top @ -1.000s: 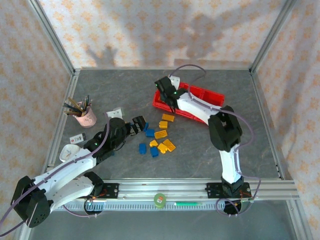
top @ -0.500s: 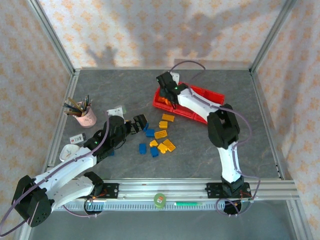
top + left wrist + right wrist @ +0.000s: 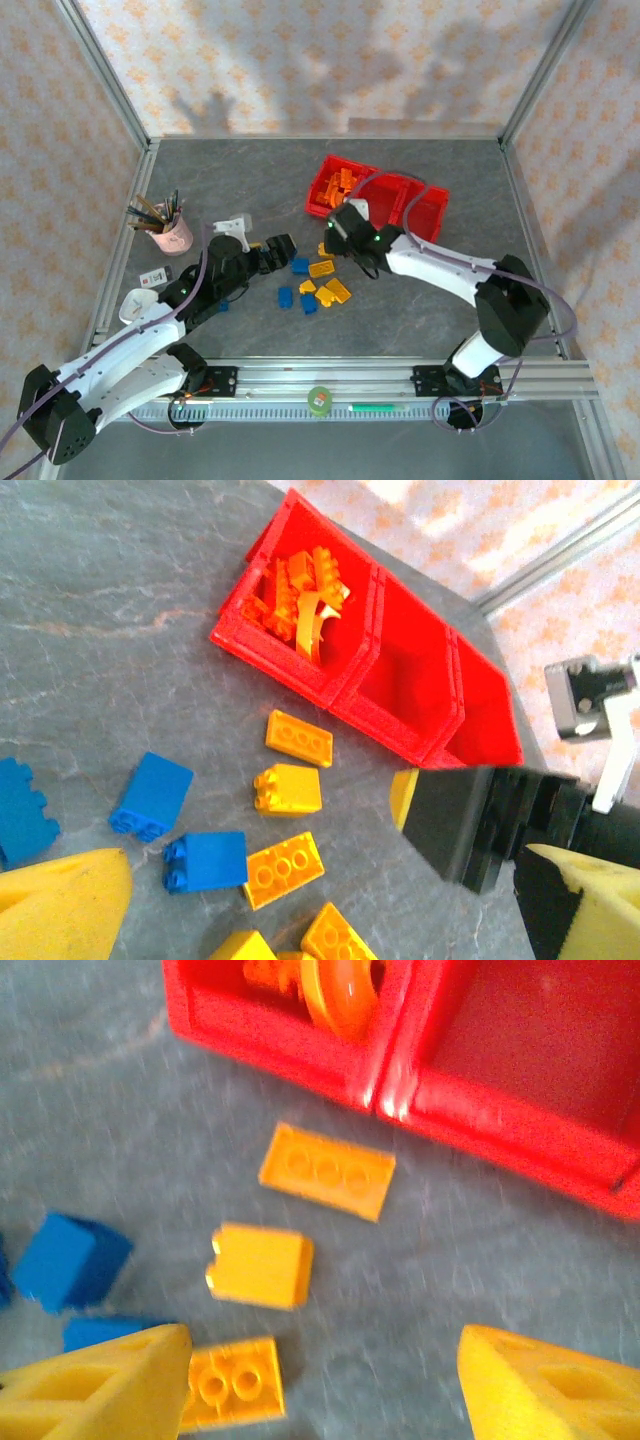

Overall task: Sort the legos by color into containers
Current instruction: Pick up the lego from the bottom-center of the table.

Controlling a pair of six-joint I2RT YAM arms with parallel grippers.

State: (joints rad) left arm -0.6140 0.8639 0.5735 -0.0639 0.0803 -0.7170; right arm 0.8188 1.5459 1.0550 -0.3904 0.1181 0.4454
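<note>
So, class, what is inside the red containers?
One end bin holds a heap of orange legos; anything beneath the heap is covered. The middle bin and other end bin show bare red floors, though their near walls hide a strip.

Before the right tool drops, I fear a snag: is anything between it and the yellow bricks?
Nothing visible does: the open right tool faces a yellow brick lying uncovered on the table.
</note>
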